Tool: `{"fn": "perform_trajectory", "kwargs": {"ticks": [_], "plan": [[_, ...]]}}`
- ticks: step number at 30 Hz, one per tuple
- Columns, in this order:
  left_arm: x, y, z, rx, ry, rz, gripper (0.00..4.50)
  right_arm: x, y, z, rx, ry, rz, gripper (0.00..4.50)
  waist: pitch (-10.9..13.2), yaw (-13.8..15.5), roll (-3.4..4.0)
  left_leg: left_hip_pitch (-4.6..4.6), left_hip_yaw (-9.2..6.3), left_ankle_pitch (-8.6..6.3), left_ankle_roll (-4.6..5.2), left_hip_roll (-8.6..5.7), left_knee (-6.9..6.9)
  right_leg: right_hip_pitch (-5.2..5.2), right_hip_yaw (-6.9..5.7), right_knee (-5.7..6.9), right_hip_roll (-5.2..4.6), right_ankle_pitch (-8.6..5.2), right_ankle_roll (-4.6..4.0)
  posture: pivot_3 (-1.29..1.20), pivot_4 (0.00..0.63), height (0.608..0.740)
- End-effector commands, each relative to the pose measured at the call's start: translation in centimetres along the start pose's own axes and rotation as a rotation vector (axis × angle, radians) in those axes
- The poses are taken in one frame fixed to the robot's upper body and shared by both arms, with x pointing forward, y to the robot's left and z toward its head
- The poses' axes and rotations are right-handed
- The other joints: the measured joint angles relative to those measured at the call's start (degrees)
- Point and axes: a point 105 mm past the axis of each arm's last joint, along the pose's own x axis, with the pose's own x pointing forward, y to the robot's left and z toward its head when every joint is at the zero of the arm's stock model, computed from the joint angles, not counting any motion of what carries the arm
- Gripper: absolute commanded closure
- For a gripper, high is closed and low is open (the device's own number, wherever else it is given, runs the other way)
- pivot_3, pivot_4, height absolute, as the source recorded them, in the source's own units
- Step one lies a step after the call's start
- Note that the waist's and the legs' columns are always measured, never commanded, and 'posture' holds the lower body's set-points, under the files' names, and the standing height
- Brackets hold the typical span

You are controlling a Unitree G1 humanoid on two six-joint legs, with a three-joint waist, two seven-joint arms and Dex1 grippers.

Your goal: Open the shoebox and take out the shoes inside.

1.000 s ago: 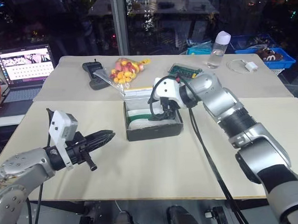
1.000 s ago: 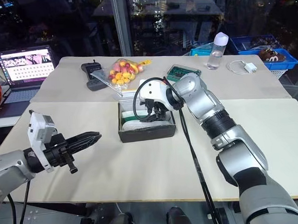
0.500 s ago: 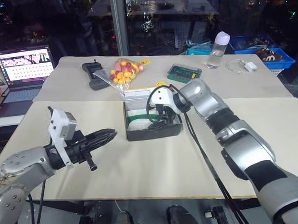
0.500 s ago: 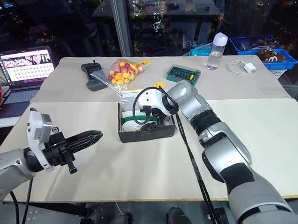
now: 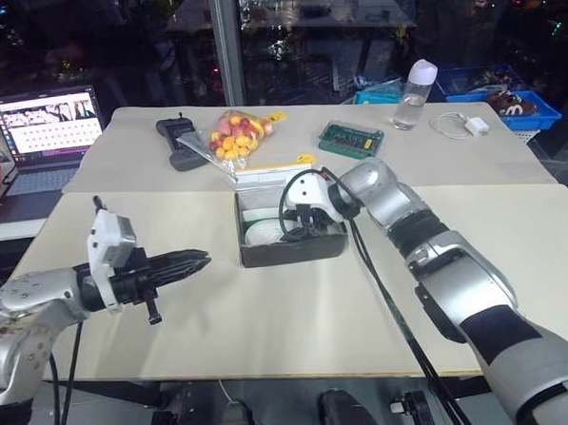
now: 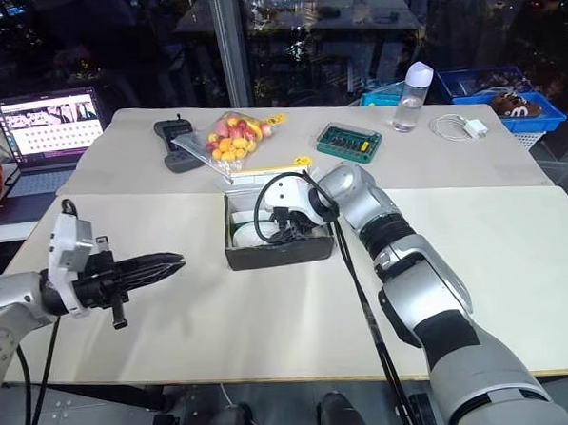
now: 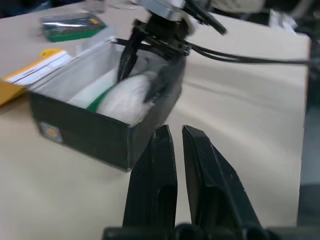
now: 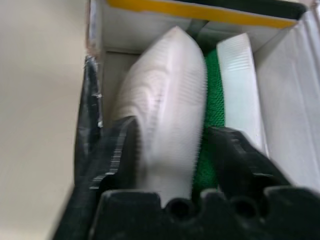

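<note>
Up close, right pincer (image 8: 167,145) straddles shoes (image 8: 167,100) inside shoebox (image 5: 291,250).

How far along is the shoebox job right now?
Done: the shoebox stands open, its yellow lid folded back. In hand: the right claw is down inside, its fingers on either side of a pale-soled shoe, grip not confirmed. The left claw waits shut, apart. Left: lifting both shoes out.
</note>
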Motion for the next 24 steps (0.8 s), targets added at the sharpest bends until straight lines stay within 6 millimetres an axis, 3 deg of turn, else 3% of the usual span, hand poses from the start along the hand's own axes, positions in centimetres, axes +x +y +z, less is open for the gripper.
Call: {"fn": "perform_trajectory", "kwargs": {"ticks": [1,7,18,24], "plan": [[0.4,0.5,0.3,0.073,0.005,-0.018,4.08,0.0,0.3,-0.5,0.006,0.017,0.012,2.72,0.0,0.03,0.0,0.01,0.0,0.0,0.0,0.0,0.0,0.01,0.0,0.02,0.0,0.0,0.0,0.0,0.15,0.703],[1.1,1.0,0.6,0.083,-0.015,-0.018,4.08,-0.4,-0.1,-0.2,0.016,0.001,-0.006,2.72,0.0,0.0,0.0,0.06,-0.01,0.0,0.0,-0.01,0.0,0.05,0.01,0.06,0.0,-0.05,0.1,0.0,0.15,0.703],[1.1,1.3,0.8,0.102,-0.021,-0.008,4.08,-4.8,-3.0,5.4,-0.03,-0.177,-0.125,2.72,0.04,0.01,0.04,-0.01,-0.03,0.0,0.0,0.0,0.0,-0.03,0.0,0.1,0.01,-0.02,0.04,0.0,0.15,0.703],[1.3,1.1,0.7,0.102,-0.022,-0.011,4.08,-6.5,-3.3,6.6,-0.01,-0.232,-0.17,2.72,0.06,-0.1,0.06,-0.03,-0.03,0.0,0.01,0.0,-0.01,-0.05,0.0,0.11,0.01,-0.02,0.03,0.0,0.15,0.703]]}}
